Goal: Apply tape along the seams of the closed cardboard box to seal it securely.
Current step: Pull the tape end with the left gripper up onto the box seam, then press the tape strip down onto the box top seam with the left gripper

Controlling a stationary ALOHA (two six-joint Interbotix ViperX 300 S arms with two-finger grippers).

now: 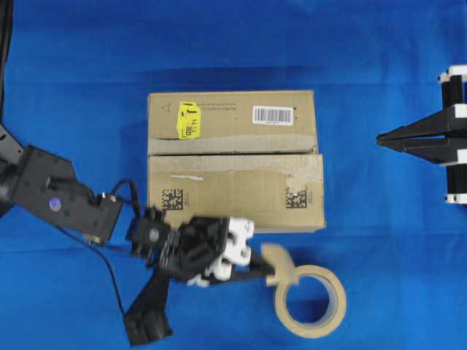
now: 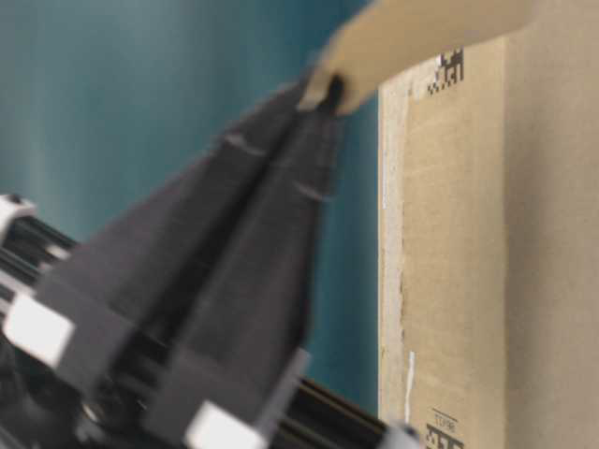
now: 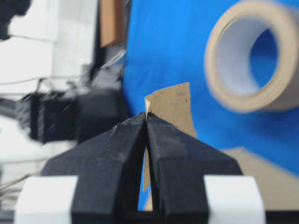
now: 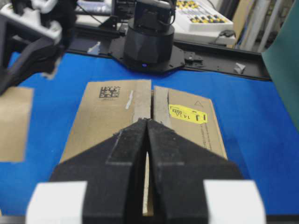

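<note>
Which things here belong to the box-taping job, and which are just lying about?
Job:
- box
- seam, still untaped
- tape strip, pinched in the shut left gripper

Lying about:
- tape roll on the blue cloth, beside the strip
- right gripper, shut, empty, off to the box's side

surface: blue table [image 1: 80, 73] | on it: cardboard box [image 1: 233, 193], tape roll [image 1: 310, 300]

From my overhead view the light is bright and even, with soft shadows hugging the cardboard box [image 1: 233, 160] on its left and far sides. My table-level feed is dimmer and motion-smeared beside the box. In the left wrist feed the tape roll [image 3: 252, 56] is out of focus.
</note>
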